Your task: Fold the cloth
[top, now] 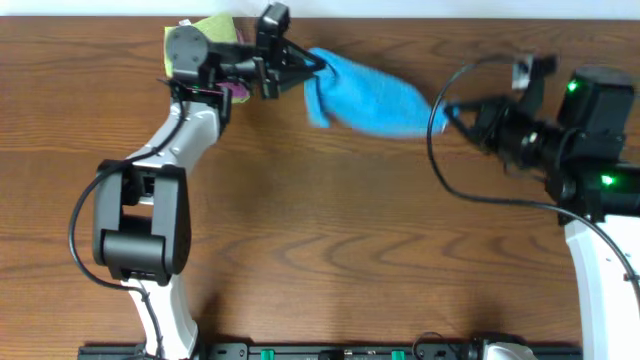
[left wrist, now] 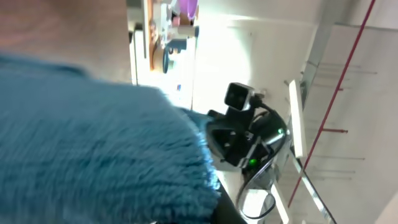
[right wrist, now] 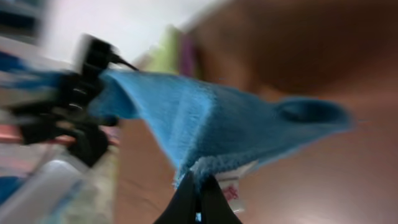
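A blue fluffy cloth (top: pixel 370 97) hangs stretched above the back of the wooden table between both arms. My left gripper (top: pixel 318 68) is shut on its left end. My right gripper (top: pixel 447 115) is shut on its right corner. In the left wrist view the cloth (left wrist: pixel 93 155) fills the lower left and hides the fingers. In the right wrist view the black fingers (right wrist: pixel 198 186) pinch the cloth's (right wrist: pixel 224 124) edge beside its white label (right wrist: pixel 231 186).
A yellow-green cloth (top: pixel 208 32) and a purple one (top: pixel 238 90) lie at the table's back left, under the left arm. The right arm's cable (top: pixel 470 190) loops over the table at right.
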Controlling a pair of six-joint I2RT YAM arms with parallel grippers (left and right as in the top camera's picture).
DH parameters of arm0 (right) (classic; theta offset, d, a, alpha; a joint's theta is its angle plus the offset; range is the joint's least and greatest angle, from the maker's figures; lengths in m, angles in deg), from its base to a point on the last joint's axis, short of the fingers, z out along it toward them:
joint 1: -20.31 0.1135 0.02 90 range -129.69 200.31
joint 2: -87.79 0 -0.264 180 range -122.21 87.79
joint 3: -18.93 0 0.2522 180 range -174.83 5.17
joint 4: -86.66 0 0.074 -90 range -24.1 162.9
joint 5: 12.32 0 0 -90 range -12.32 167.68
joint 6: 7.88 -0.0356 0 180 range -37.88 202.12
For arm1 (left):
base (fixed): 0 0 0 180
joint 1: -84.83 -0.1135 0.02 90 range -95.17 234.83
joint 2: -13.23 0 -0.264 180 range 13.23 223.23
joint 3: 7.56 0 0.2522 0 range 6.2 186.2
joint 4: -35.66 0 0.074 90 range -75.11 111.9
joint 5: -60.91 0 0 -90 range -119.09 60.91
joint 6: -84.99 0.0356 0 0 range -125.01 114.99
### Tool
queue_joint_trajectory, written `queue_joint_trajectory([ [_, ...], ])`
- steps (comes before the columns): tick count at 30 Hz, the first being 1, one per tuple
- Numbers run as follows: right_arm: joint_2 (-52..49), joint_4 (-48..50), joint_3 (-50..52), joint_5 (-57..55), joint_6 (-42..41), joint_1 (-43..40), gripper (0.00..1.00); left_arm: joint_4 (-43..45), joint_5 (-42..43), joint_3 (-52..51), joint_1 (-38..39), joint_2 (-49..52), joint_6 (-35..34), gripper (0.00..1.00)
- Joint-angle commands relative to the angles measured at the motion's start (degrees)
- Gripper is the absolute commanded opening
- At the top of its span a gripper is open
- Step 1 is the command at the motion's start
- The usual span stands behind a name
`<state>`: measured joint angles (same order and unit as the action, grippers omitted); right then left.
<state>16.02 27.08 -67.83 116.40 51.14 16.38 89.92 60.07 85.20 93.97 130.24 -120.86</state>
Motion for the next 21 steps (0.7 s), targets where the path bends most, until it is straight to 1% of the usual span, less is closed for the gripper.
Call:
queue_joint_trajectory([
  [1,0.42,-3.43,0.00,-6.91,11.74,0.26,0.02,0.94,1.42,-6.51,0.98,0.09,1.22,0.06],
  [4,0.42,-4.33,0.04,-7.65,15.45,0.24,0.01,5.55,1.42,-13.97,0.90,0.09,1.57,0.06],
  [6,0.42,-4.13,0.09,-10.19,15.85,0.24,0.02,8.98,1.40,-18.82,0.81,0.09,0.59,0.06],
  [8,0.42,-2.60,0.09,-11.37,15.85,0.24,0.01,8.98,1.38,-21.24,0.33,0.09,0.59,0.05],
  [13,0.39,4.42,0.09,-11.50,15.82,0.26,0.02,8.85,0.11,-19.47,-1.29,0.09,0.52,0.06],
  [15,0.39,6.45,0.09,-11.30,15.82,0.26,0.02,8.52,0.87,-18.16,-1.42,0.09,-0.13,0.06],
  [21,0.39,5.20,0.09,-11.30,15.85,0.44,0.02,8.31,1.38,-16.09,-3.48,0.09,-0.59,0.06],
])
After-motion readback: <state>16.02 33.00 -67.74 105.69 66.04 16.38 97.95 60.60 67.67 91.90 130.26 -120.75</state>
